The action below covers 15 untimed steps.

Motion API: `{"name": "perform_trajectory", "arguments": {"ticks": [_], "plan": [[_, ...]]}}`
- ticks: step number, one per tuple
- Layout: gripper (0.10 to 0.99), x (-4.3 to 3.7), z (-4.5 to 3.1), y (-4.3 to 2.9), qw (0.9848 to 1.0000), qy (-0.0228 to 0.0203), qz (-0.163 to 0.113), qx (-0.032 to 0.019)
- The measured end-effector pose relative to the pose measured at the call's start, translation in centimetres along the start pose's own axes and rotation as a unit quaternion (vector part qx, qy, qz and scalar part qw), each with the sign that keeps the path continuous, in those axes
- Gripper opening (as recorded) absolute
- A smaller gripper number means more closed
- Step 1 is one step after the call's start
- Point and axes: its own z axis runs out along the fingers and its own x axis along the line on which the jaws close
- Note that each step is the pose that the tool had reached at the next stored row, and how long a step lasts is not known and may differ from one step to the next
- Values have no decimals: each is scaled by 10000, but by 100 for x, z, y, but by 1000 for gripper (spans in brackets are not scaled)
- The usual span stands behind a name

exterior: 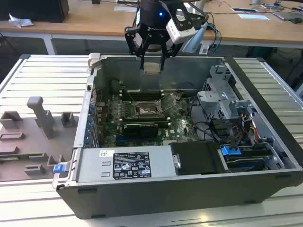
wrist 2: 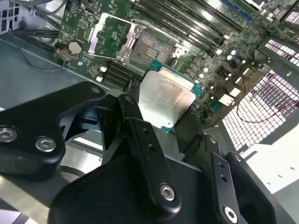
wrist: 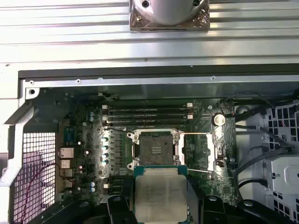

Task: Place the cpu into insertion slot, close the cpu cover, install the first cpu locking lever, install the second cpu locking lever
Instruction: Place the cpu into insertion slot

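Silver-beige cpu, exterior view: cpu (exterior: 151, 68) held flat in the gripper (exterior: 152, 65), in the air over the far wall of the open computer case (exterior: 265, 142).
Gripper, exterior view: narrowed to chip width and clamped on the cpu, with nothing else in its grasp.
Insertion slot, exterior view: insertion slot (exterior: 147, 110) sits mid-motherboard, lower than the held chip and well apart from it.
Cpu cover, exterior view: cpu cover (exterior: 172, 100) tilted up off the socket, on the slot's side toward the exterior view's right.
Table, exterior view: case lies open side up on a slatted table (exterior: 42, 80).
Cpu, second wrist view: cpu (wrist 2: 166, 100) gripped by two opposite edges, pale face showing, green edge visible.
Fingers, second wrist view: black fingers (wrist 2: 140, 123) pressed against the chip's sides.
Slot, second wrist view: insertion slot (wrist 2: 149, 46) beyond the chip, contacts exposed. The cover (wrist 2: 110, 35) is swung open just beside it.
Cpu, first wrist view: cpu (wrist: 160, 191) level between the fingers (wrist: 117, 205), not touching the board.
Slot, first wrist view: insertion slot (wrist: 155, 147) uncovered, cover (wrist: 198, 151) laid open beside it.
Memory slots, first wrist view: long black memory slots (wrist: 147, 114) run on the slot's other side from the chip.
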Motion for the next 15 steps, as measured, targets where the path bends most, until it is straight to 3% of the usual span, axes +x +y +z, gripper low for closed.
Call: {"name": "perform_trajectory", "arguments": {"ticks": [15], "plan": [[541, 0, 0, 0, 9999, -14, 152, -3]]}}
